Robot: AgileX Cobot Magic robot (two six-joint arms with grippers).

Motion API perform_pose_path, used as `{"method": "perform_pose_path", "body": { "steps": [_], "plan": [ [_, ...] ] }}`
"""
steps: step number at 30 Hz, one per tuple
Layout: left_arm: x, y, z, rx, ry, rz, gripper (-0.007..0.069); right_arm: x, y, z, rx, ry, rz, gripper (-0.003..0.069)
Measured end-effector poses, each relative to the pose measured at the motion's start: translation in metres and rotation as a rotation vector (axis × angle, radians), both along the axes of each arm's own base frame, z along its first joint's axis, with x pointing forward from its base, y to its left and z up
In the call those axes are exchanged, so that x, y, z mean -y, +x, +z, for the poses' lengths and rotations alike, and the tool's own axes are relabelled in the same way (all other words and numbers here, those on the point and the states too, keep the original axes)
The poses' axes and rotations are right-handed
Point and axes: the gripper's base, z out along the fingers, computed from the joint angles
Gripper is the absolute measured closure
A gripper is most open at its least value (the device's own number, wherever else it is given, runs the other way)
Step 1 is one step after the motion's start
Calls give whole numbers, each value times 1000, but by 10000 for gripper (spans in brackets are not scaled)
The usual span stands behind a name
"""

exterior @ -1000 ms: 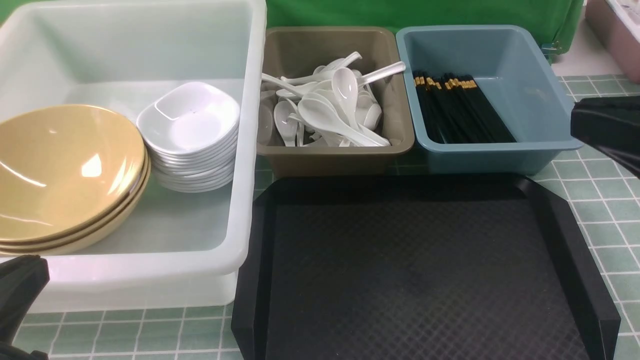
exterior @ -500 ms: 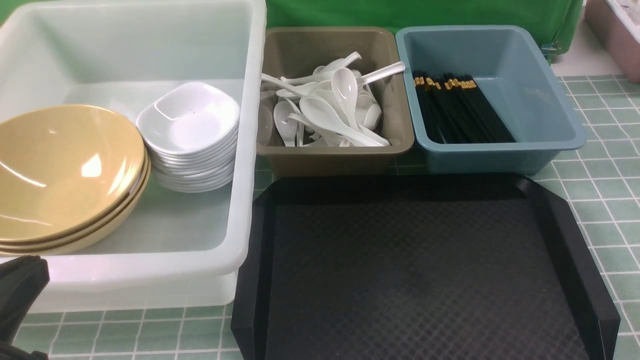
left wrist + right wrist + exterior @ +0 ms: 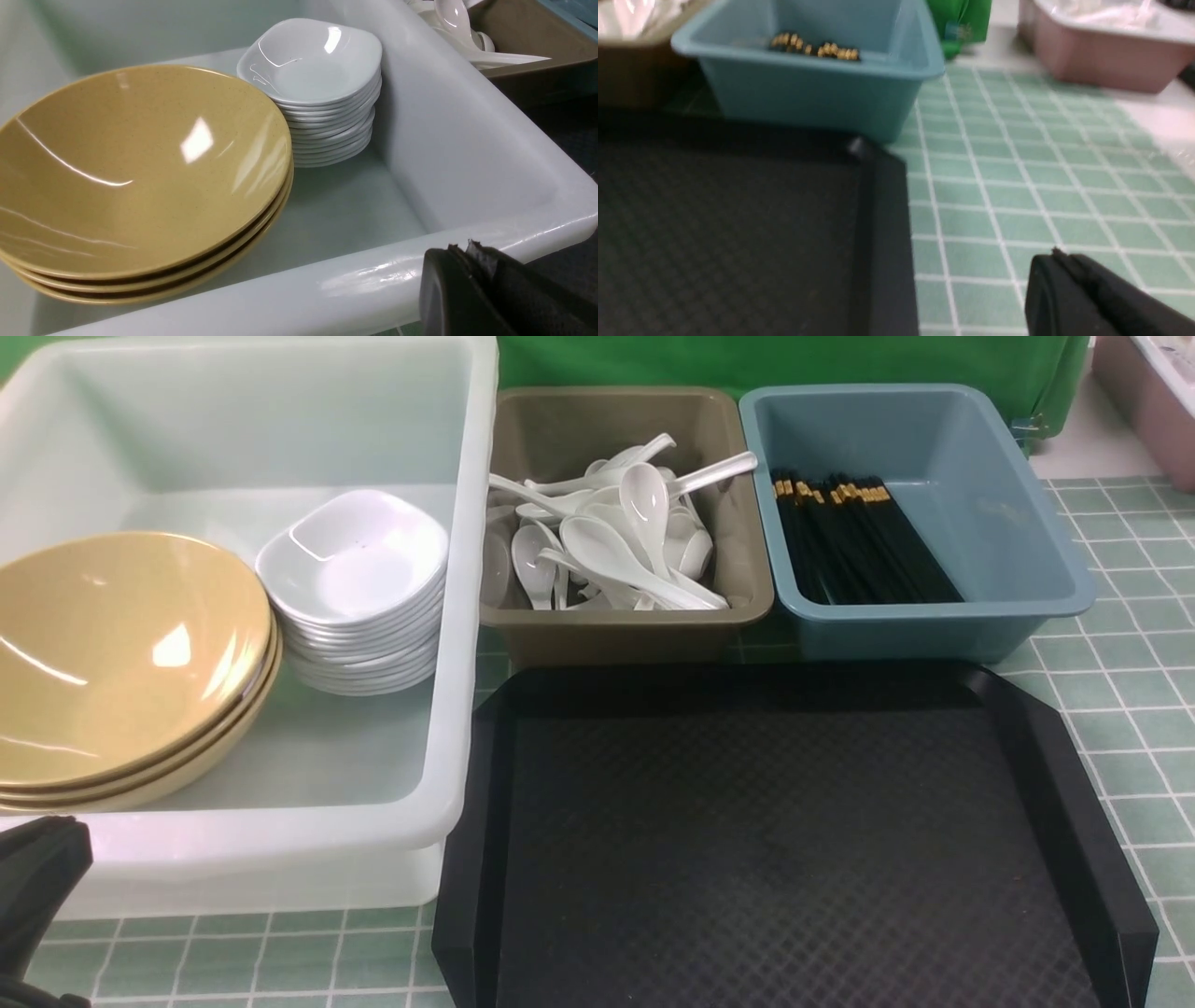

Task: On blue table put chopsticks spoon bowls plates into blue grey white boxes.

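Pale teal-green table surface [image 3: 1111, 709] gridded with white lines like small tiles, backed by a green cloth [image 3: 794, 359] along the far edge and a pinkish tub [image 3: 1101, 56] off to the right; nothing loose lying on the visible tiles.

Flat black textured tray [image 3: 784, 840] bare in the near middle, with 3 plastic tubs ranged just behind and beside it. Big translucent white tub [image 3: 280, 859] at the left, holding a nested stack of 3 wide glossy mustard-tan bowls [image 3: 121, 653] tilted toward the near wall, and beside them, touching, a neat stack of small glossy white rounded-square dishes [image 3: 355, 560]; probably nested to save room. Taupe grey-brown tub [image 3: 625, 621] in the centre, filled with a loose jumble of glossy white soup spoons [image 3: 607, 546], handles pointing every way; dropped rather than arranged, by the look. Dusty blue tub [image 3: 934, 616] at the right, carrying long thin black chopsticks [image 3: 859, 541] laid parallel against its left wall, gold bands all at the far end.

Sorting judged complete or nearly so.

Left gripper [image 3: 472, 256] pressed together, empty, just outside the white tub's near wall; right gripper [image 3: 1064, 263] likewise closed on nothing, low over bare tiles beside the tray, out of the front view.
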Motion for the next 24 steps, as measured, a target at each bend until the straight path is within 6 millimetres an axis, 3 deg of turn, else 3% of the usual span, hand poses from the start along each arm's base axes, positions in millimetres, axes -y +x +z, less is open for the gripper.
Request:
{"method": "perform_pose_path", "body": {
  "steps": [24],
  "plan": [
    [0, 0, -1, -10, 2, -1, 623, -1, 0, -1, -6, 12, 8, 622]
  ]
}}
